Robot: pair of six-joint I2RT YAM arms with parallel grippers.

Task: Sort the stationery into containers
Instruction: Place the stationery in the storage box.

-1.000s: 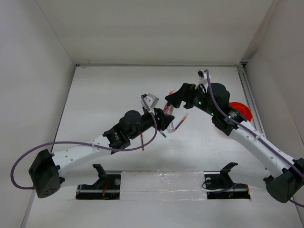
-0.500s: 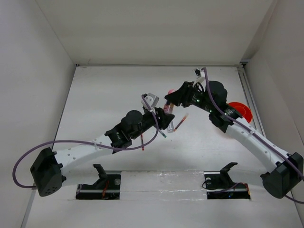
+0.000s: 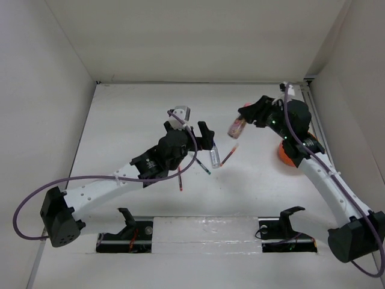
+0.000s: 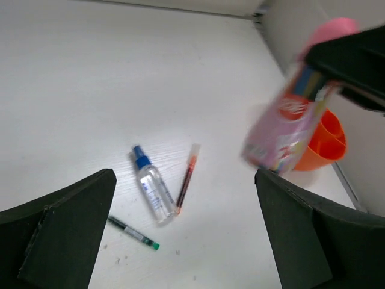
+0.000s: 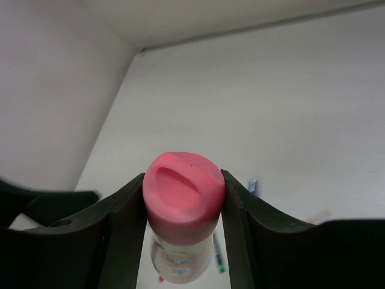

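Observation:
The pink-capped tube (image 3: 236, 126) hangs in the air, with my right gripper (image 3: 245, 115) shut on its cap (image 5: 183, 195). Left of it, my left gripper (image 3: 198, 133) is open and holds nothing; its dark fingers (image 4: 66, 229) frame the table below. On the table lie a clear blue-capped bottle (image 3: 214, 156) (image 4: 150, 189), an orange pen (image 3: 228, 155) (image 4: 186, 180), a dark-green pen (image 3: 201, 165) (image 4: 132, 233) and a red pen (image 3: 180, 179). The orange cup (image 3: 287, 155) (image 4: 325, 141) stands at the right, partly hidden by my right arm in the top view.
White walls close in the table at the back (image 3: 198, 42), left and right. A rail (image 3: 316, 120) runs along the right edge beside the cup. Two black clamps (image 3: 129, 220) sit at the near edge.
My left gripper has opened and let go of the pink-capped tube. My right gripper has shut on it and carried it right, toward the cup. The left arm has drawn back slightly.

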